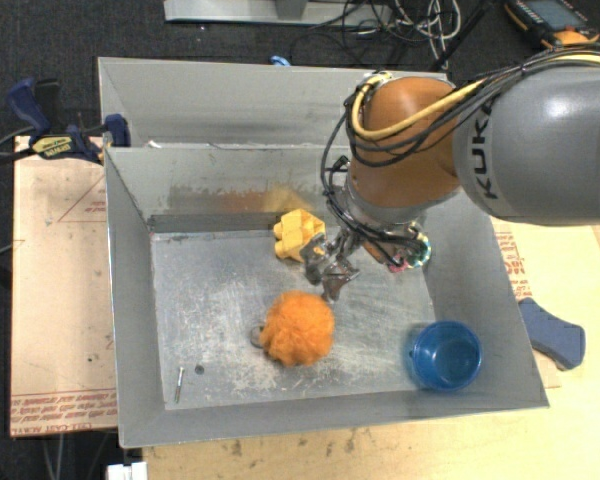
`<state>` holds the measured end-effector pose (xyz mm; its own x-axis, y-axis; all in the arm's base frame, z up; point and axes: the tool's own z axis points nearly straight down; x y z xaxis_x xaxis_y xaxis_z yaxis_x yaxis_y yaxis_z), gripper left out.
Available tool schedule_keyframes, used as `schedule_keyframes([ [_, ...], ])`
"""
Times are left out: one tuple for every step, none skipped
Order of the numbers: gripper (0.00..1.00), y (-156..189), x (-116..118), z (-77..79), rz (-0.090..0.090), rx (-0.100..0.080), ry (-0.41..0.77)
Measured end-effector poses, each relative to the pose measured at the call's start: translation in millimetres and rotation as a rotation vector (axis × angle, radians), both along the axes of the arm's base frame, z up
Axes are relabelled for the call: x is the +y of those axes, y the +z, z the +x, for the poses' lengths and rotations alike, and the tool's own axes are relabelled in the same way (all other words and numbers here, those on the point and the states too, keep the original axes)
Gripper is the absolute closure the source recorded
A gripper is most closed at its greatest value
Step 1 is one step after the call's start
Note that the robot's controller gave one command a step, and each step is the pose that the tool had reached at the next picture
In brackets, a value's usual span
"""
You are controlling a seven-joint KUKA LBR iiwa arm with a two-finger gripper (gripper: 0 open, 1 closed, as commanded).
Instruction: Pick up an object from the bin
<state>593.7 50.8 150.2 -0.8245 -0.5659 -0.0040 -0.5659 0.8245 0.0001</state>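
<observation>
Even bright light; soft glare on bin (220, 183) wall.

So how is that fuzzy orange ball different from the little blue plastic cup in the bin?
The fuzzy orange ball looks soft and shaggy; the blue plastic cup is smooth and hollow, its mouth facing up. The ball lies centrally, close to the gripper; the cup sits in the near right corner. Both are roundish and similar in size.

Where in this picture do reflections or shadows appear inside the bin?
Camera view: the bin's back wall carries a faint yellowish reflection left of the yellow toy; the floor beneath the gripper lies in the arm's soft shadow.
</observation>
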Motion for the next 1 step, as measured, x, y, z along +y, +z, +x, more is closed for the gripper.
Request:
schedule_keyframes([
  [0.0,0.0,-0.2,0.0,0.0,0.0,-0.001],
])
